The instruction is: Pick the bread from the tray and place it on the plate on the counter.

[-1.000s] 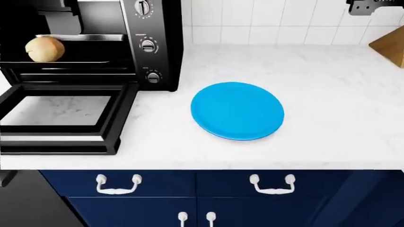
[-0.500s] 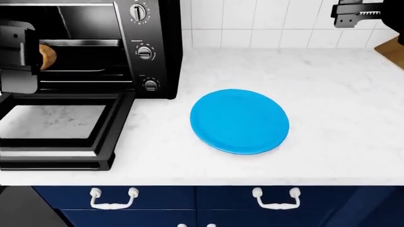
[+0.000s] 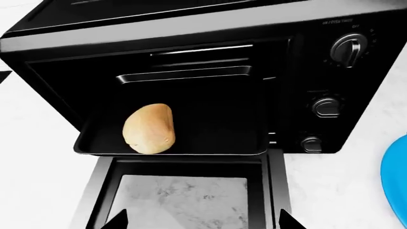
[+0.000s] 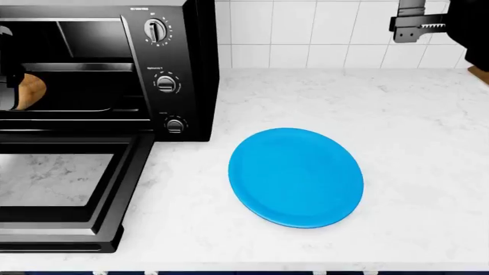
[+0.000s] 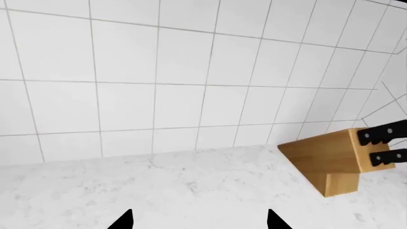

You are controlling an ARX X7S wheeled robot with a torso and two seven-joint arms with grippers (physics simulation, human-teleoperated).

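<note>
The bread (image 3: 148, 129), a golden-tan oval roll, lies on the tray (image 3: 216, 149), which sits pulled partway out of the black toaster oven (image 3: 330, 86). My left gripper (image 3: 201, 222) is open and empty. It hovers above the lowered oven door (image 3: 184, 200), short of the roll. In the head view the bread (image 4: 32, 90) shows at the far left, half hidden by my left gripper (image 4: 6, 80). The blue plate (image 4: 296, 176) lies empty on the white counter (image 4: 413, 126). My right gripper (image 5: 198, 222) is open and empty, held high at the back right (image 4: 416, 26).
The oven door (image 4: 61, 183) lies flat over the counter's front left. A wooden knife block (image 5: 327, 160) stands at the far right against the white tiled wall (image 5: 159, 71). The oven's knobs (image 4: 157, 28) face front.
The head view has moved closer over the counter, so the plate looks larger and lower. My left gripper has come in front of the oven opening. My right gripper shifted slightly left.
</note>
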